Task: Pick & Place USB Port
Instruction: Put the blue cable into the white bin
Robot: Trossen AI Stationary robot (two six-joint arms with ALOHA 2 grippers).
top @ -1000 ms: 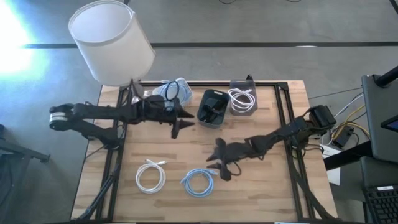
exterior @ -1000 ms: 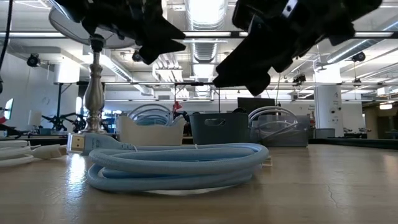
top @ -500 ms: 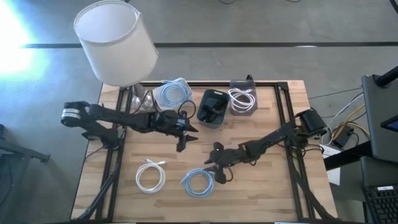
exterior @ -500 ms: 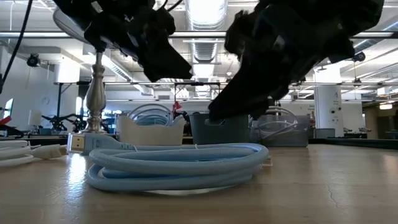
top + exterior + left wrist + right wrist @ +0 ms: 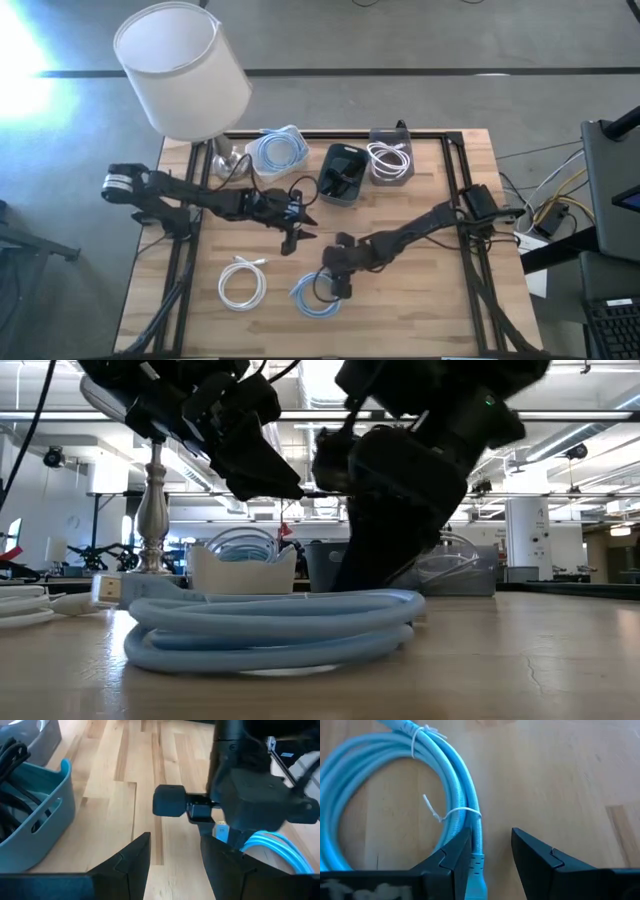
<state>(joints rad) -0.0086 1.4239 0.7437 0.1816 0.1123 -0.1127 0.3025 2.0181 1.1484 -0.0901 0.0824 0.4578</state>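
A light blue cable coil (image 5: 308, 298) (image 5: 270, 628) lies flat on the wooden table, bound with white ties. My right gripper (image 5: 333, 281) (image 5: 490, 845) is low over its right side, open. One finger stands inside the ring and one outside, astride the strand that ends in the plug (image 5: 476, 876). My left gripper (image 5: 297, 232) (image 5: 175, 850) hangs open above bare wood, left of and behind the coil, touching nothing. The left wrist view shows the right arm's wrist and part of the blue coil (image 5: 272, 851). My right gripper comes from above, pointing down, its open fingers astride the coil's strand near the plug end (image 5: 472, 840). The inner finger (image 5: 454, 862) lies against that strand and the outer finger (image 5: 540, 860) is over bare wood. The coil rests flat on the table.
A white cable coil (image 5: 242, 284) lies to the left of the blue one. Along the far edge stand a white bin with a blue cable (image 5: 276, 150), a dark teal bin (image 5: 341, 172) and a clear bin with a white cable (image 5: 390, 160). A lamp (image 5: 180, 68) stands at the far left corner.
My right gripper has come almost straight down onto the blue coil, which has slid slightly left. My left gripper has drawn away from the far bins toward the near edge and stopped over the table's middle.
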